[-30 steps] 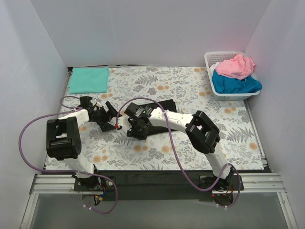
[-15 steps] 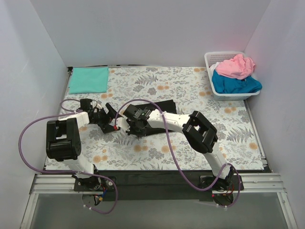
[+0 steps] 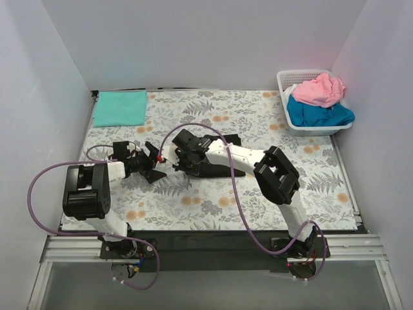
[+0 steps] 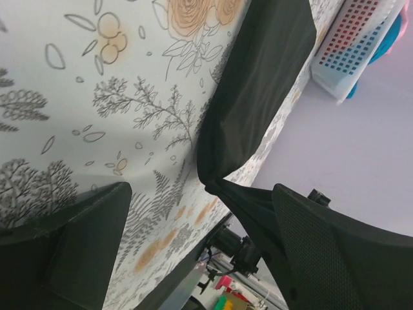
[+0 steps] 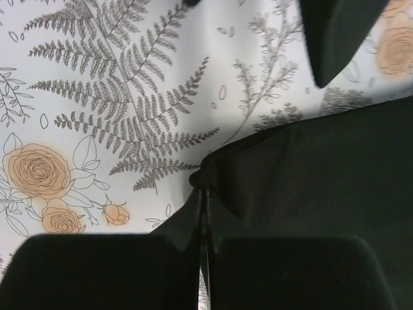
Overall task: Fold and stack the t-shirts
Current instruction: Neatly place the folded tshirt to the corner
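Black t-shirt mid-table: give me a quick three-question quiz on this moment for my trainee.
1. True or false: the right pincer is shut on a fold of the black t-shirt.
2. The mint-green t-shirt lies at which corner of the table? A near right; B far left; C far right.
3. Fill in: the left pincer is ____.
Key: 1 true; 2 B; 3 open.
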